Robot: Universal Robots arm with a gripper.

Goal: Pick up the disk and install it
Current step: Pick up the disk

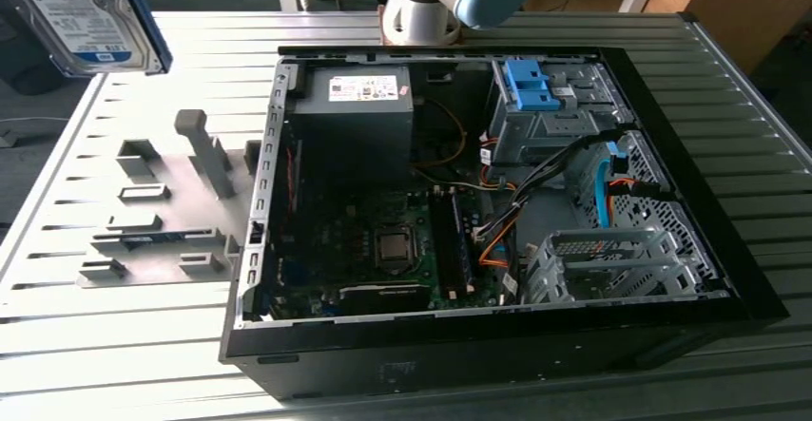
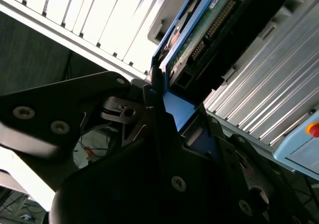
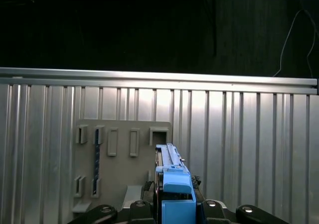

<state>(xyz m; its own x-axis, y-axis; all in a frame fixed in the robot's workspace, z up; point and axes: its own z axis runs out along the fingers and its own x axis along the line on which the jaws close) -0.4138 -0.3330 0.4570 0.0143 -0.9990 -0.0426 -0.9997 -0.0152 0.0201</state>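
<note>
The disk [image 1: 79, 12], a silver drive with a white-and-blue label and a blue carrier frame, hangs high in the air at the exterior view's upper left, above the table's far corner. In the second wrist view my gripper [image 2: 167, 97] is shut on it; its green circuit-board underside [image 2: 209, 30] and blue frame stick out past the black fingers [image 2: 152, 87]. The first wrist view shows the disk [image 3: 172, 171] edge-on, clamped between the fingers, above the grey holder plate [image 3: 124, 154].
An open black computer case [image 1: 508, 331] lies on the slatted metal table [image 1: 127, 345]. Inside are a grey power supply [image 1: 356, 107], a motherboard, a blue bracket [image 1: 531, 84] in the upper bay and a metal drive cage [image 1: 609, 264]. A grey fixture plate [image 1: 152, 240] lies beside the case.
</note>
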